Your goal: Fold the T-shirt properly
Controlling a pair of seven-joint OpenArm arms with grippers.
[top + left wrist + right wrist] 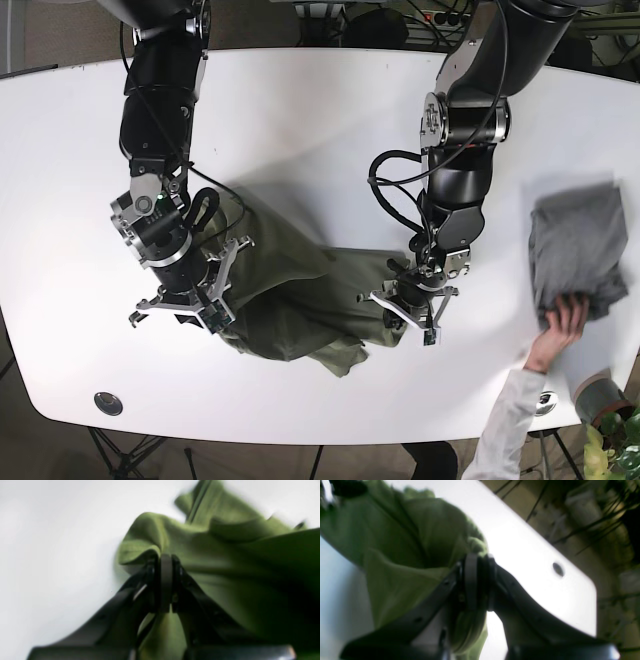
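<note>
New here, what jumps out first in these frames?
The green T-shirt, bunched mid-table and stretched between both arms: the left gripper and right gripper are each clamped on a fistful of it. Then a person's hand on a grey garment at the white table's edge beside the left arm.

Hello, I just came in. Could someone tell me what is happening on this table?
A two-armed robot is folding a green T-shirt on a white table. The left gripper and the right gripper are each shut on an edge of the shirt, which is bunched and partly lifted between them, not yet flat or folded. At the table's edge, a person's hand touches a grey garment.
</note>
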